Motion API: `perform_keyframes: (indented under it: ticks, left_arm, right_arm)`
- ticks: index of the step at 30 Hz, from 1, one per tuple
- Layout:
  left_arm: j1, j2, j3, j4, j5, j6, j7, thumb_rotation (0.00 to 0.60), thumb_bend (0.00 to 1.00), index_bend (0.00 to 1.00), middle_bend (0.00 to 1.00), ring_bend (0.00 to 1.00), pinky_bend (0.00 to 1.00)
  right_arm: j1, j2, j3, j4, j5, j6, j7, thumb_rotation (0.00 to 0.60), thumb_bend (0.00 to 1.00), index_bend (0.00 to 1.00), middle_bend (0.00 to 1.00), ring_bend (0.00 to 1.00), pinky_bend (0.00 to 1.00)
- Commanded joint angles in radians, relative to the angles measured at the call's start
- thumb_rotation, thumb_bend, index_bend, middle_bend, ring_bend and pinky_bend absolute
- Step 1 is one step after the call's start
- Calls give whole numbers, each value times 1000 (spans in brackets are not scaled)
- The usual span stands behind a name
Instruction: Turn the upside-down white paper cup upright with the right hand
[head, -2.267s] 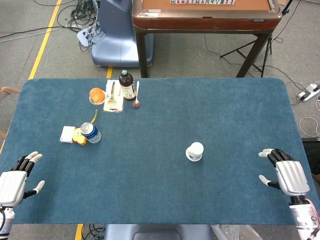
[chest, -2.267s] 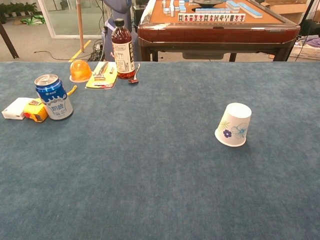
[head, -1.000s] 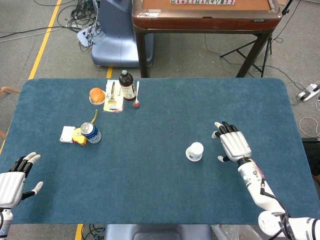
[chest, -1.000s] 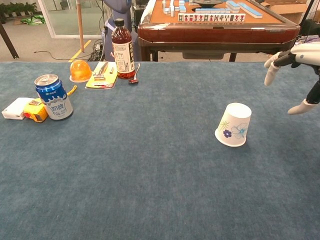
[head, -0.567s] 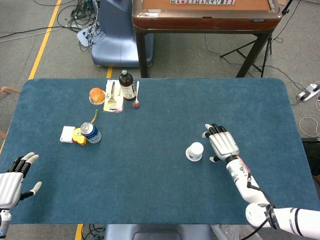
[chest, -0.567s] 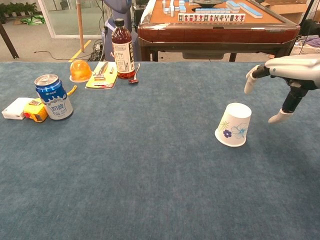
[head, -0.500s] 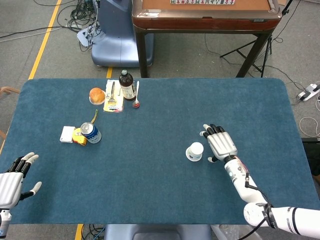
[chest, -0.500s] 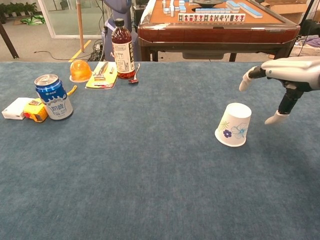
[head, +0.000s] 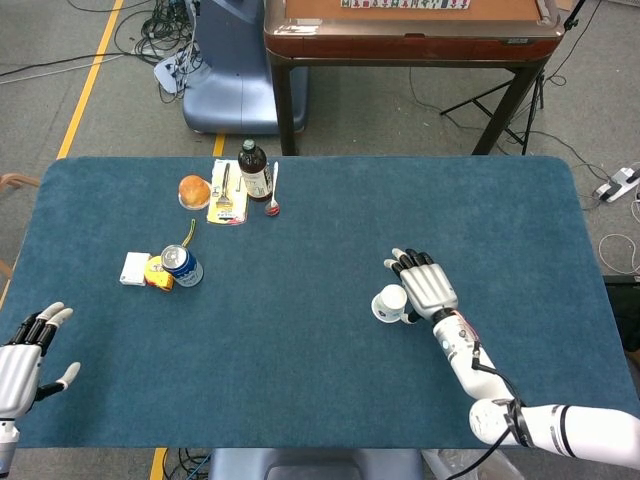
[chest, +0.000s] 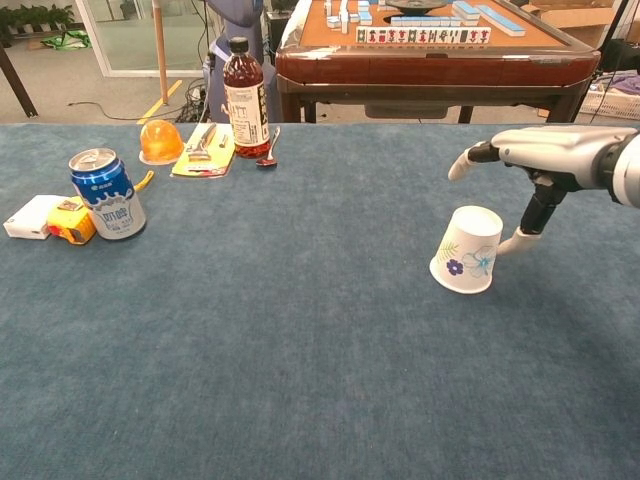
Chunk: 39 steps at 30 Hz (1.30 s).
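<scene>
While inverted, paper cup (chest: 467, 250) sits beside spread right hand (chest: 530, 160).

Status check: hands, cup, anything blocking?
Right hand open beside the white paper cup, no grip yet. Left hand open, idle. Cup upside-down, flat on its rim. Nothing in the way.

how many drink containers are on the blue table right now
3. A blue can at the left beside a yellow tape measure, a dark bottle at the far edge, and the upside-down white paper cup right of centre beside the right hand.
</scene>
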Motion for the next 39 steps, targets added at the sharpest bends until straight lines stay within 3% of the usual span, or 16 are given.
perform_keyframes:
  ticks: [1,11,17,39]
  left_arm:
    - [0,0,0,0,0,0,-1,600,206,162,103,132,453]
    - [2,3,-1,0,-5,-4,-9,600,206,161,98,132,453]
    - [3,4,-2,1,-7,-4,-10,600,206,161,98,132,453]
    - [6,6,-1,-2,-7,-4,-7,600,206,161,98,132,453]
  right_arm:
    - [6,-11,-4,12,-5,-5,15,600,0,174,57,0,112]
    - [27,-39,-4,56,0,-43,77,600,3,257,57,0,112]
    - [26,-52,-14,66,-17,-30,97,600,97,338,71,0,112]
    - [2,-68,-33,87,-79,22,145,600,187,483,125,0,112]
